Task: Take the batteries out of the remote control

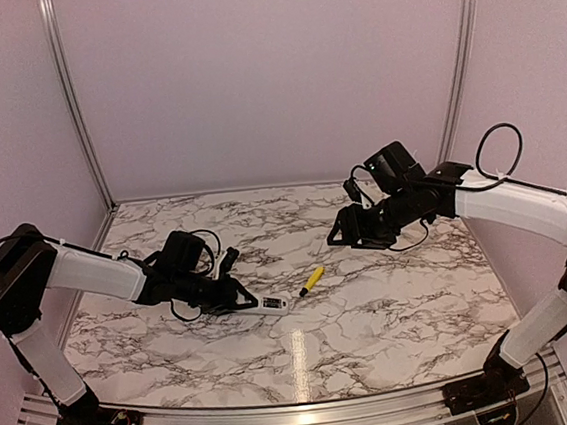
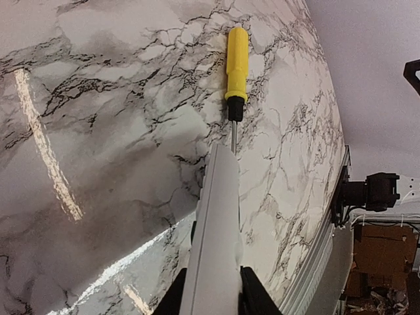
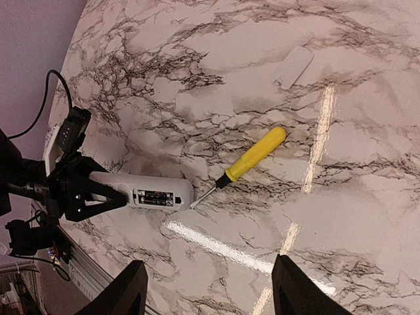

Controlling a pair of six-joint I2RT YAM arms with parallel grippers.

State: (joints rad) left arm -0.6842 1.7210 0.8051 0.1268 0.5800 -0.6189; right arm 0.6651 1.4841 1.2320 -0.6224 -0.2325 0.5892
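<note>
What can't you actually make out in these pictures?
- Batteries: in the right wrist view, the remote control has an open bay that is too small to count them.
- Left wrist view: the bay is turned out of sight; the left gripper and bottom edge cut off the remote control's rear.
- Pale flat piece: right wrist view, too faint to identify.

Held in left pincer (image 1: 243, 299): remote control (image 1: 272, 302); yellow screwdriver (image 1: 312, 279) just beside.

Slim white plastic remote control (image 1: 272, 303) lies left of centre on the desk (image 1: 375, 324), recess upward, small dark batteries (image 3: 156, 197) inside.
</note>
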